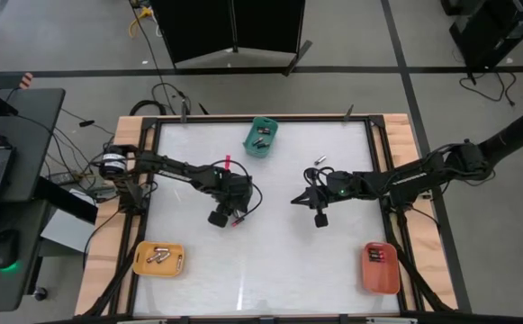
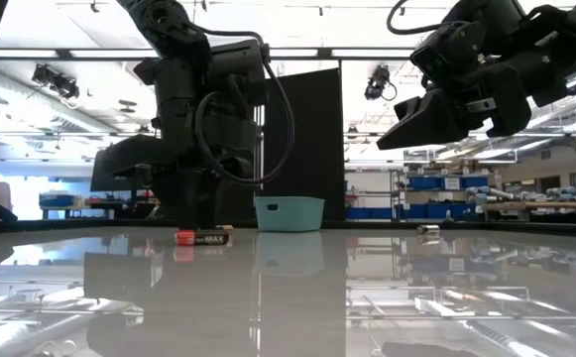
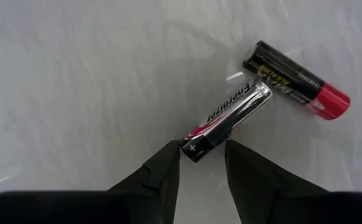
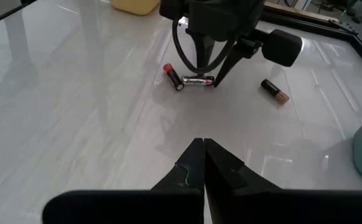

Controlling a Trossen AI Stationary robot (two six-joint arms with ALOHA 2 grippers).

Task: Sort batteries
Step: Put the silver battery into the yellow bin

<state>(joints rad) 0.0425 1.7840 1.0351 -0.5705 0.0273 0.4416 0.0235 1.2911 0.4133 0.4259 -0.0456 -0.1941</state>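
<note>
A silver and black battery (image 3: 227,121) lies flat on the white table, and a black battery with a red end (image 3: 296,81) lies just beyond it. My left gripper (image 3: 202,155) points down over them, open, its fingertips on either side of the silver battery's dark end. The right wrist view shows the same silver battery (image 4: 197,79) under that gripper. My right gripper (image 4: 202,149) hangs shut above the table's middle (image 1: 302,198), holding nothing. My left gripper stands over the silver battery's dark end (image 3: 193,148) from above, with the battery lying slantwise between the open fingers. One fingertip (image 3: 171,155) is right beside that end; I cannot tell whether it touches.
A teal tray (image 1: 261,135) sits at the far edge, a yellow tray (image 1: 159,258) near left and an orange tray (image 1: 380,267) near right, each holding batteries. A loose battery lies just beyond the right gripper, and a dark one (image 4: 274,90) lies beside the left arm.
</note>
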